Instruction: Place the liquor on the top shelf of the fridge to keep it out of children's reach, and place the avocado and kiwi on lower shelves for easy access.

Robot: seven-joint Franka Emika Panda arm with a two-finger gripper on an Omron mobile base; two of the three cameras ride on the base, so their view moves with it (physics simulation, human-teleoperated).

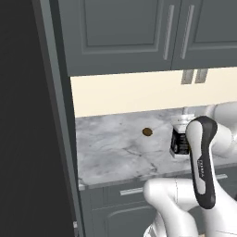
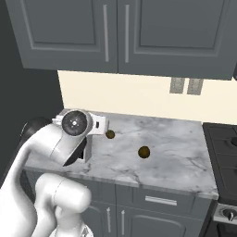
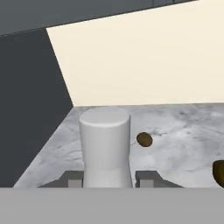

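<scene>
Between the fingers, at the counter's left end: the liquor [image 3: 105,148] by its neck.

Flanking the bottle's pale cap and neck, the gripper [image 3: 108,179] has one dark fingertip [image 3: 72,178] on each side, set narrow and right against the neck; whether they actually press it, one cannot tell; the bottle is upright at the marble counter [image 1: 115,148], its black label [image 1: 178,142] below the fingers; likely glass, so stiff, smooth and fairly heavy low down, prone to slip or swing if held only at the neck; a firm, level hold just under the cap seems wise; beyond the fingers lies the kiwi [image 3: 145,139], and off to their right the avocado [image 3: 219,172].
</scene>
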